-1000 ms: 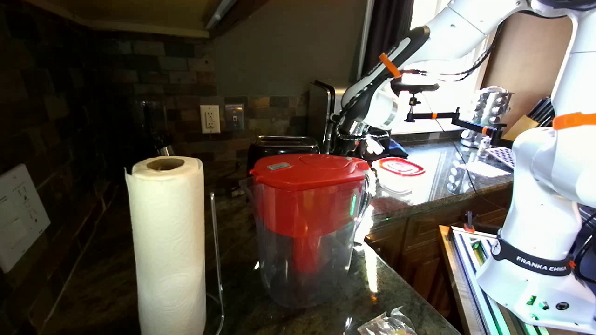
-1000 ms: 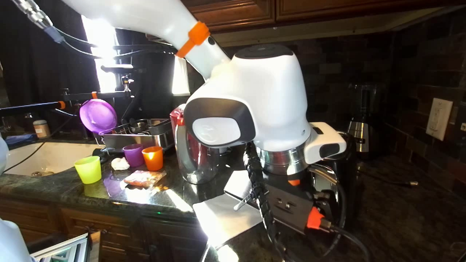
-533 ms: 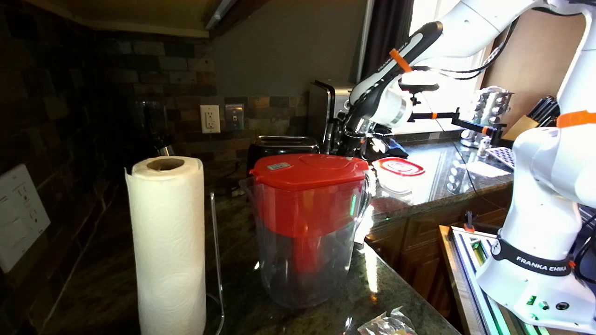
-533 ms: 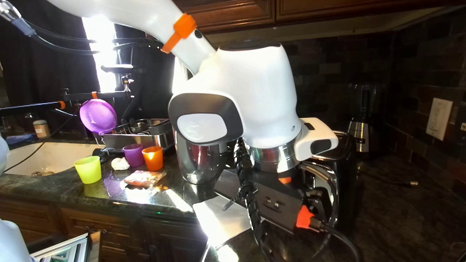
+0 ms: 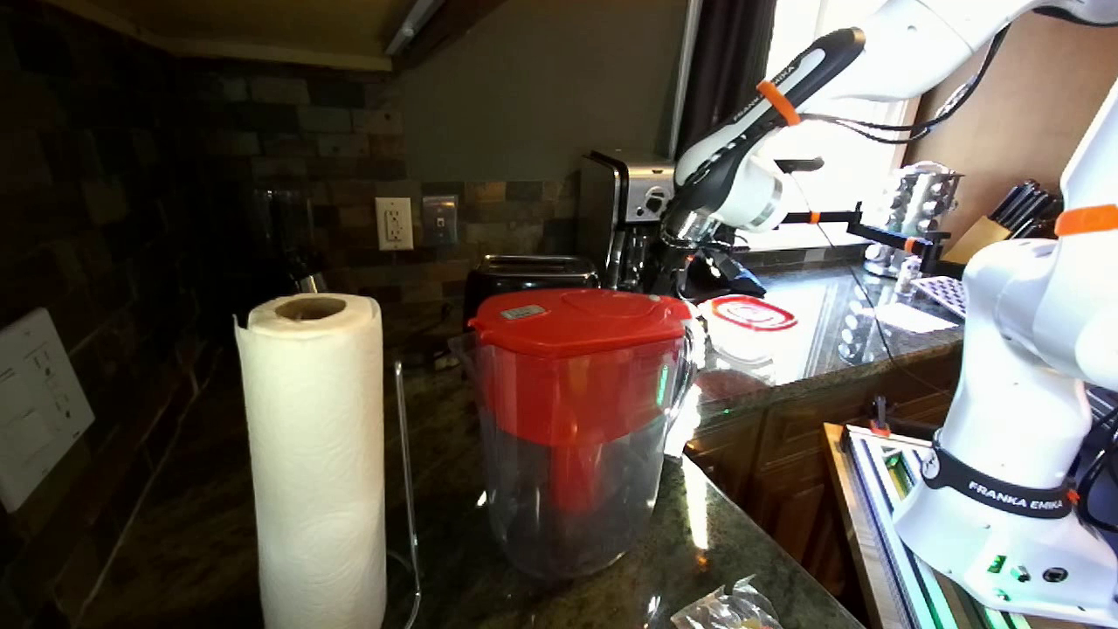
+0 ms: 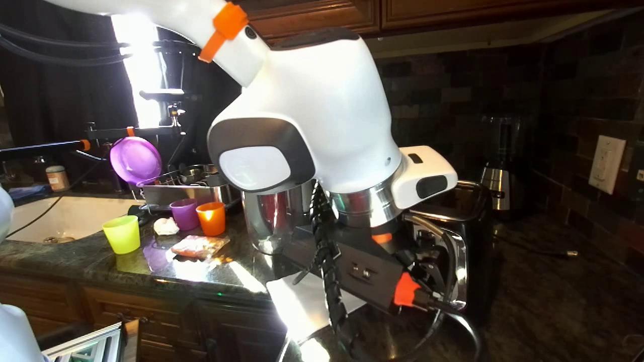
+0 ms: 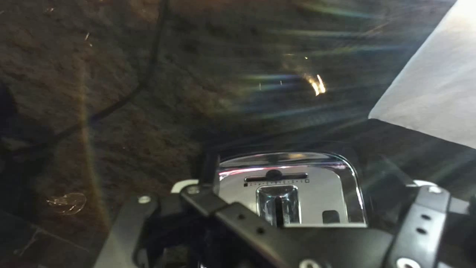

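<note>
Just beyond the gripper (image 7: 305, 185), whose fingers (image 7: 427, 208) stand spread wide, the toaster (image 7: 319, 197) shows its end framed between them in the wrist view; whether either one touches it I cannot tell. It stands upright, black with a chrome-edged silver panel bearing a black slider knob (image 7: 274, 174) above tiny marks, a shiny lever (image 7: 275, 191) and a dark square button (image 7: 330, 216). Against a second ago, the arm (image 6: 327, 110) has drawn back toward its base (image 5: 996, 515) and slightly up, baring more of the toaster's panel and, in an exterior view, of the coffee maker (image 5: 642, 188); the toaster has stayed put. Above and left of the fingers in the wrist view, dark countertop (image 7: 178, 123) stretches away, crossed by a cable (image 7: 148, 70); to their upper right, a pale flat piece (image 7: 435, 89) ends in a sharp corner. On the gripper's base side runs the counter's front edge (image 5: 821, 377), and the red-lidded pitcher (image 5: 576, 384) stands near the gripper.
</note>
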Motion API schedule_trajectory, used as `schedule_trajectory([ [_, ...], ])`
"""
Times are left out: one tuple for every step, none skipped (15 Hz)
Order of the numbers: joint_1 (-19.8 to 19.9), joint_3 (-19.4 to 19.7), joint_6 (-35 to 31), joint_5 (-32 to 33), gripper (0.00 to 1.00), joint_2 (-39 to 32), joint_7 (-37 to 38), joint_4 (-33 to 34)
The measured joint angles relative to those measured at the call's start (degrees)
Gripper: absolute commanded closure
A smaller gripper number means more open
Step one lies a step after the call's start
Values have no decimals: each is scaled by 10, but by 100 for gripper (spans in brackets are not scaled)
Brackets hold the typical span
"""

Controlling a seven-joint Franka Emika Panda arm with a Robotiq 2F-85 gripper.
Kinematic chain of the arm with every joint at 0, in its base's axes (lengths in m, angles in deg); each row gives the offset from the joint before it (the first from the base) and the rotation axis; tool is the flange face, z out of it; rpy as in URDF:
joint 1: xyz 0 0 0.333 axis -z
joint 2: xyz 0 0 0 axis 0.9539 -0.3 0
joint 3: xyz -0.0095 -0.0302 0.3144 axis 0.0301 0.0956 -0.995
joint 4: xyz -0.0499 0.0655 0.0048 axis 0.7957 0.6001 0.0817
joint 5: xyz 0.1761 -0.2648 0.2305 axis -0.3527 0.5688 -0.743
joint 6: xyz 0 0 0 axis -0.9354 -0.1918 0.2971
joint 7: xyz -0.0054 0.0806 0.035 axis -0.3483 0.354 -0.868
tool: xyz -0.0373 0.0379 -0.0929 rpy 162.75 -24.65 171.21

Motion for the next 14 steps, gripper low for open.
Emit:
schedule_trajectory([
  [2,-1,-4,5,0,6,4,-4],
  [5,-2,-9,9,0,12,8,-9],
  [8,-4,-12,12,0,19,13,-13],
  [10,-6,-16,16,0,24,17,-17],
  [13,-9,-20,18,0,30,21,-20],
  [16,-12,-21,21,0,35,26,-24],
  [19,-15,-21,23,0,40,30,-27],
  [22,-19,-21,25,0,44,35,-29],
  [25,-22,-21,26,0,48,39,-31],
  [28,-27,-22,28,0,52,44,-34],
  [31,-30,-22,28,0,55,47,-36],
  [33,-32,-22,29,0,58,49,-38],
  [34,-33,-22,29,0,60,49,-39],
  [34,-33,-22,29,0,61,50,-40],
])
